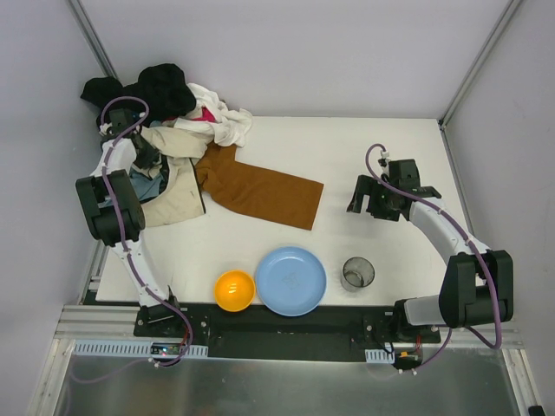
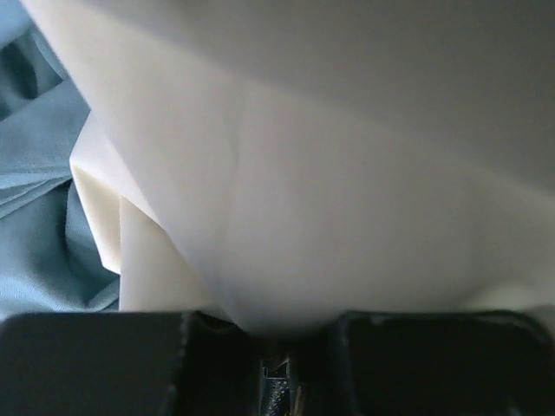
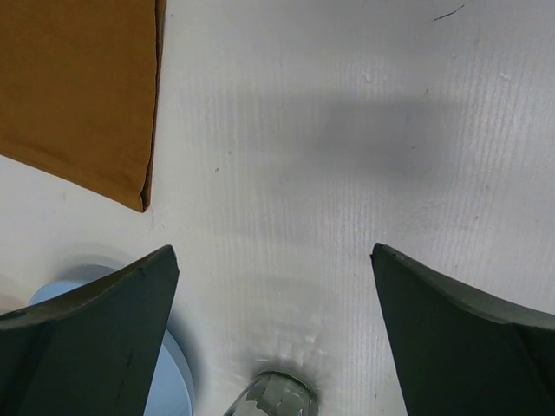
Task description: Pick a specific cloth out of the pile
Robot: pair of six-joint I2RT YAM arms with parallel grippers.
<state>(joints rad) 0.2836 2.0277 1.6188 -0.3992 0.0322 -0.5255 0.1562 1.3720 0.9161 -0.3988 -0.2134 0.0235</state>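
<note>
Though adjacent, 1 cloth (image 1: 260, 191), 1 pile (image 1: 173, 95).

White flat bench (image 1: 381, 173). Far-left corner: jumbled pile of black, cream, white, pink and blue-grey garments (image 1: 178, 121). Long rust-brown fabric cloth (image 1: 260, 191) lies flat, one end at the pile. Near edge: small orange bowl (image 1: 234, 290) just beside round blue plate (image 1: 290, 281); clear glass cup (image 1: 357, 273) near.
</note>
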